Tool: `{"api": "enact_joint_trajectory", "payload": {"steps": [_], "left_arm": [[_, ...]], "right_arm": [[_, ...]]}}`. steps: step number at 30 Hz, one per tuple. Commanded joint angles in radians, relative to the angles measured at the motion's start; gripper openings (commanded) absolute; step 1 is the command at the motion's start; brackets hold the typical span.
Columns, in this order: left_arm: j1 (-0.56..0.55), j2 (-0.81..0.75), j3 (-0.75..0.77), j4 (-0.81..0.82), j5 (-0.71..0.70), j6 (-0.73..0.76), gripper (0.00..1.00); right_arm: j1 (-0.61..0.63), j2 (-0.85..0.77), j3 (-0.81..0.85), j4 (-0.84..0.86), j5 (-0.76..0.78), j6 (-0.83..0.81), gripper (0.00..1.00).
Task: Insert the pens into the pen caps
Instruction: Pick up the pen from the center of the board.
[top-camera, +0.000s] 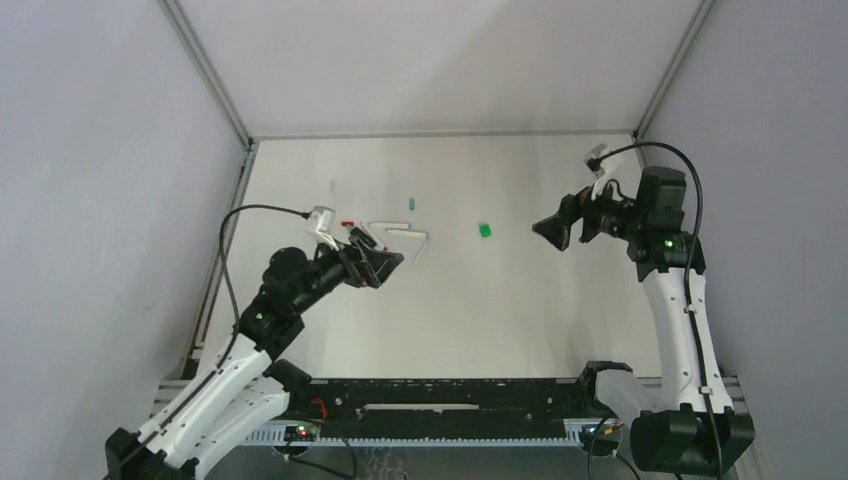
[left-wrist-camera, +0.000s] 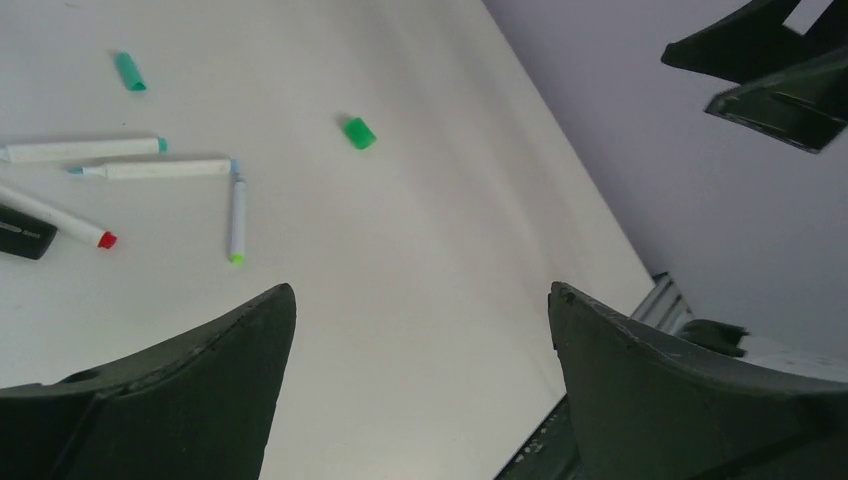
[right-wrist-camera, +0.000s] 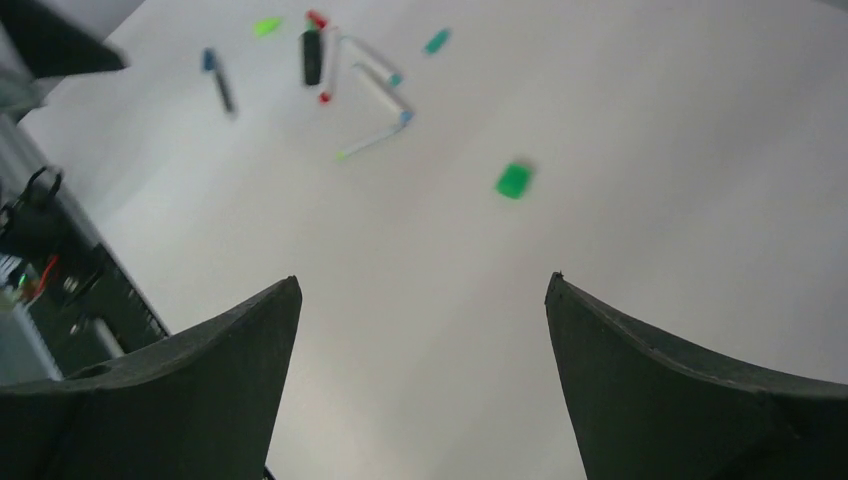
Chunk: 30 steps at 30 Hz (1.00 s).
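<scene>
Nothing is looking capped yet, so the whole job is still waiting. The pens (left-wrist-camera: 150, 169) are lying loose in a little cluster left of centre on the counter (top-camera: 450, 320), right by the left arm (top-camera: 300, 275), and every tip I can make out is showing bare: teal, blue, green and red. A black marker (left-wrist-camera: 20, 235) is sitting at the near-left edge of that bunch.

The caps are lying apart from them. The chunky green cap (left-wrist-camera: 359, 133) is sitting alone around mid-counter, to the right of the pens, and a teal cap (left-wrist-camera: 130, 72) is lying a bit farther back. In the right wrist view a red bit (right-wrist-camera: 317, 18) and a lime bit (right-wrist-camera: 266, 26) are showing beyond the marker. They're probably caps too, but that shot is coming out too blurry to say.

Both sets of jaws are hanging spread wide with nothing between them. The left ones are hovering just beside the pens, and the right arm (top-camera: 670, 290) is holding its jaws up over the right side, well apart from everything.

On materials, the pens are looking like slim, smooth plastic tubes, mostly white and round, so I'm guessing they'll roll. The caps are looking short and stubby, the green one boxier. The counter is reading as flat, matte white. The jaws are looking like dark, matte, curved wedges.
</scene>
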Motion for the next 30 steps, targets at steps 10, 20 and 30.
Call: {"api": "enact_joint_trajectory", "payload": {"steps": [10,20,30], "left_arm": [[-0.104,0.602,0.246,-0.02,-0.24,0.146,0.82],[-0.119,1.04,0.653,-0.306,-0.291,0.283,0.41],[-0.119,1.238,0.832,-0.416,-0.263,0.339,0.38]], "right_arm": [[0.031,0.02,-0.207,0.087,-0.113,-0.183,1.0],[0.009,0.018,-0.207,0.086,-0.056,-0.192,1.0],[0.005,0.021,-0.207,0.086,-0.042,-0.192,1.0]]}}
